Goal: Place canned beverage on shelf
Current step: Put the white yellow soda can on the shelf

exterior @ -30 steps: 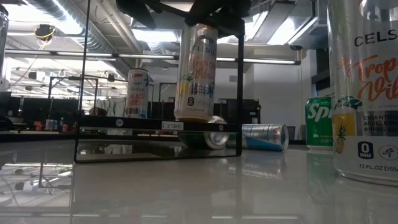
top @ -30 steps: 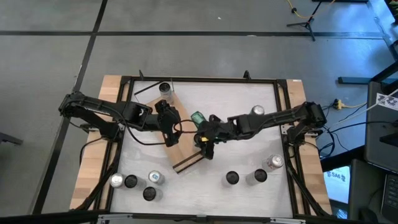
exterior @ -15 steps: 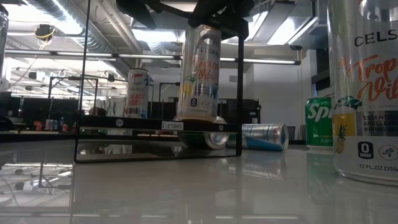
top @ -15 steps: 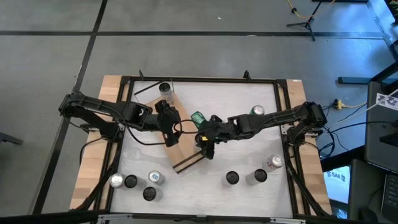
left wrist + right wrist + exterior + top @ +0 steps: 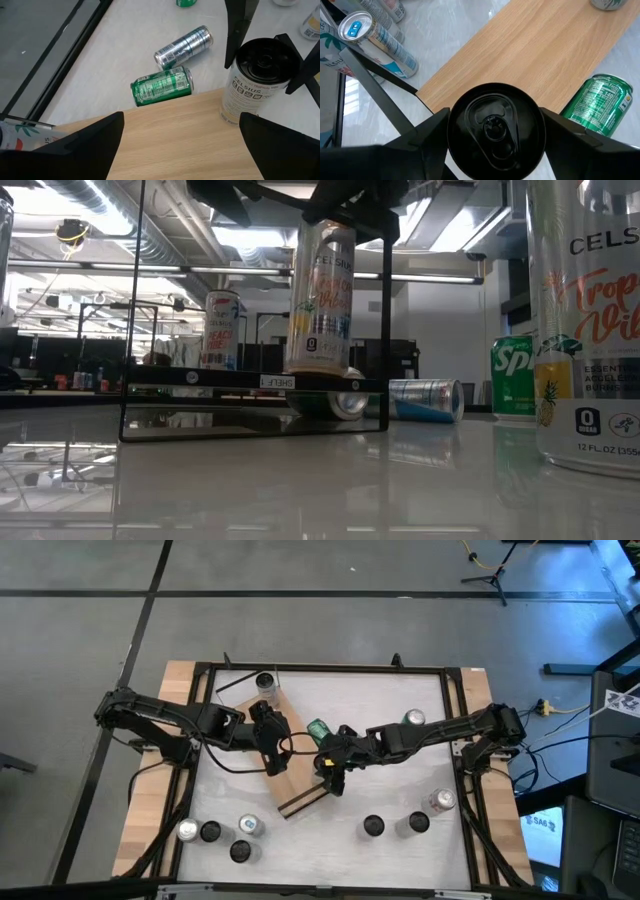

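The shelf (image 5: 292,778) is a light-wood board lying aslant mid-table; it also shows in the low view (image 5: 200,380). My right gripper (image 5: 333,768) is shut on a white Celsius can with a black top (image 5: 320,295), which stands upright at the board's near right edge (image 5: 252,82). My left gripper (image 5: 272,750) hovers open over the board's middle (image 5: 181,117) and touches nothing. Another can (image 5: 265,683) stands at the board's far end (image 5: 222,330). My right gripper pinches the Celsius can by two opposite sides of its upper wall, just under the black rim (image 5: 456,120). The fingers (image 5: 235,30) come from above and point down. The can stands upright with its base at the shelf board's edge (image 5: 231,116).
A green can (image 5: 162,86) and a silver can (image 5: 184,44) lie on their sides on the table beside the shelf's far right side. Several cans stand along the near edge (image 5: 240,851) (image 5: 373,827) (image 5: 441,801). One can stands at the far right (image 5: 413,718).
The Celsius can in my right gripper hung tilted over the shelf's edge a second ago. It has turned upright and now stands with its base at the board.
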Available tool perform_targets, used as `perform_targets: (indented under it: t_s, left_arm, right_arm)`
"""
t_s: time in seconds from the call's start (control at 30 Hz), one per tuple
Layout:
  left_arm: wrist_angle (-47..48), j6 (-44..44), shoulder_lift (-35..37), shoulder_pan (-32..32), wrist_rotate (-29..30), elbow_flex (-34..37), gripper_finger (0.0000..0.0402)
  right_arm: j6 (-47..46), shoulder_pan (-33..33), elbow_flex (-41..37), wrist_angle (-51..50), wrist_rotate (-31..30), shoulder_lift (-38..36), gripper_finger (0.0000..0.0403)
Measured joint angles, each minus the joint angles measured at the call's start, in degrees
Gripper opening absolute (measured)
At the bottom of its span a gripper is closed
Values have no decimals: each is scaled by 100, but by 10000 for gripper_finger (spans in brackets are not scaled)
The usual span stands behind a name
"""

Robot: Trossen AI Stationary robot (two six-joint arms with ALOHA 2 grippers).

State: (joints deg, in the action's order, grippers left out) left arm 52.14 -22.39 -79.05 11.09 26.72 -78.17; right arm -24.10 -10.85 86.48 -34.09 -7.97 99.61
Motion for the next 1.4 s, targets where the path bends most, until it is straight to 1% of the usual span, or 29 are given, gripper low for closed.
perform_targets:
  t_s: [0.5, 0.6, 0.9, 1.0, 1.13, 1.27, 1.4]
  left_arm:
    - [0, 0, 0, 35, 1, 0, 386]
    - [0, 0, 0, 35, 0, 0, 386]
    - [0, 0, 0, 38, 0, 0, 386]
    - [0, 0, 0, 37, 0, 0, 386]
    - [-11, 0, 0, 38, -15, 0, 386]
    - [-37, -2, 0, 83, -293, -2, 386]
    - [-17, -52, -4, 171, -834, -83, 386]
  right_arm:
    - [2, 0, -4, 11, 2, 0, 266]
    - [10, 0, -7, 9, 4, 0, 279]
    - [31, -2, -9, 13, 24, 0, 342]
    - [31, -2, -9, 13, 22, 0, 352]
    - [31, 0, -9, 29, 18, 0, 355]
    - [33, 0, -9, 140, 6, 0, 354]
    - [35, 0, -9, 153, 4, -26, 354]
